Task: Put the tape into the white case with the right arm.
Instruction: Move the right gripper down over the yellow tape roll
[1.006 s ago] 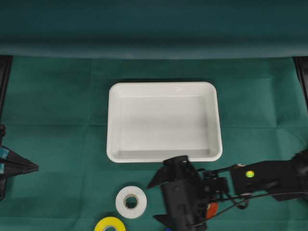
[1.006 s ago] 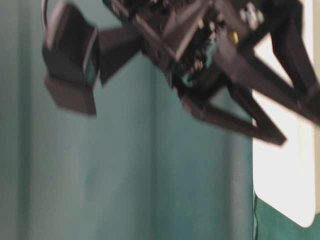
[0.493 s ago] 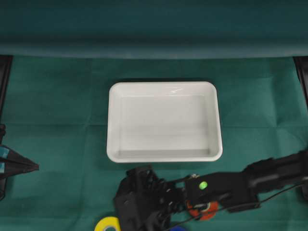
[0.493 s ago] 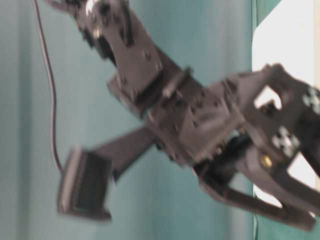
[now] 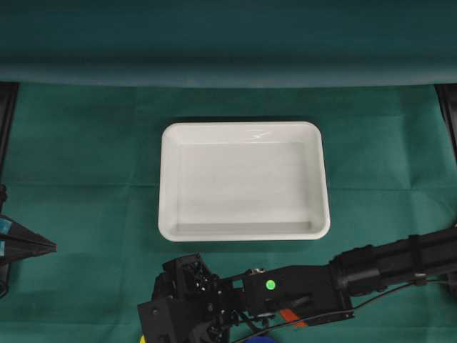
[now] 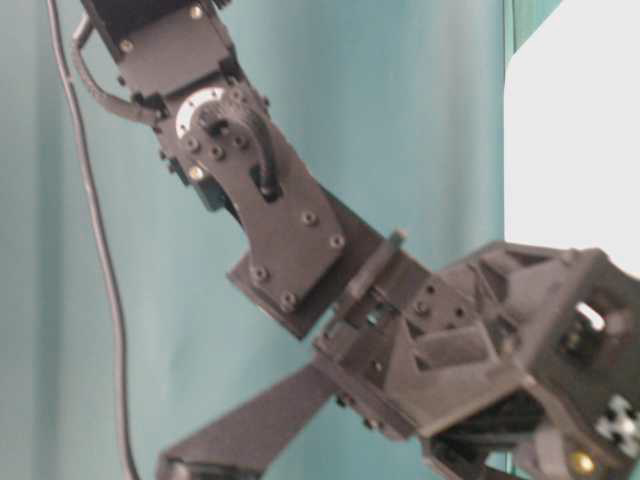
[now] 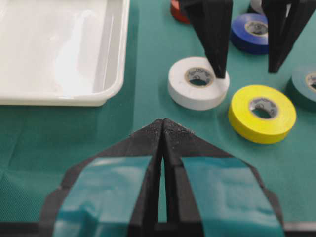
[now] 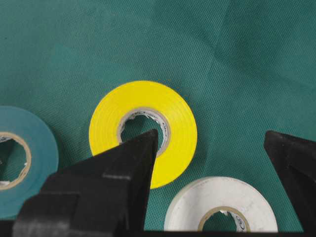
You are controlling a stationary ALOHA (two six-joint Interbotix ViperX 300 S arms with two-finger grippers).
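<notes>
**Right tool spread above the tape rolls, white case empty**

In your right wrist view, the right tool [image 8: 212, 143] hangs with its two black pointed fingers [image 8: 123, 173] set wide apart and nothing between them. One fingertip sits over the hole of the flat yellow tape roll [image 8: 143, 131]; the other finger stands at the right edge of the frame. Below the gap lies the white tape roll [image 8: 222, 207], just beside the yellow one, and a teal tape roll [image 8: 22, 158] shows at the left edge.

In your left wrist view, the left tool [image 7: 163, 128], with its light-blue tape strips, fills the bottom of the frame, fingers pressed together and holding nothing. Beyond it the white roll and the yellow roll lie side by side on the green cloth of the desk [image 7: 148, 64], with a blue tape roll [image 7: 252, 32] and a red tape roll [image 7: 177, 10] further up. The black fingers come down from the top edge, one tip at the rim of the white roll.

From overhead, the right arm [image 5: 385, 261] reaches in from the right along the bottom of the frame and covers most of the rolls. The shallow glossy white case [image 5: 243, 130] lies in the centre, above the arm, with no tape in it.
</notes>
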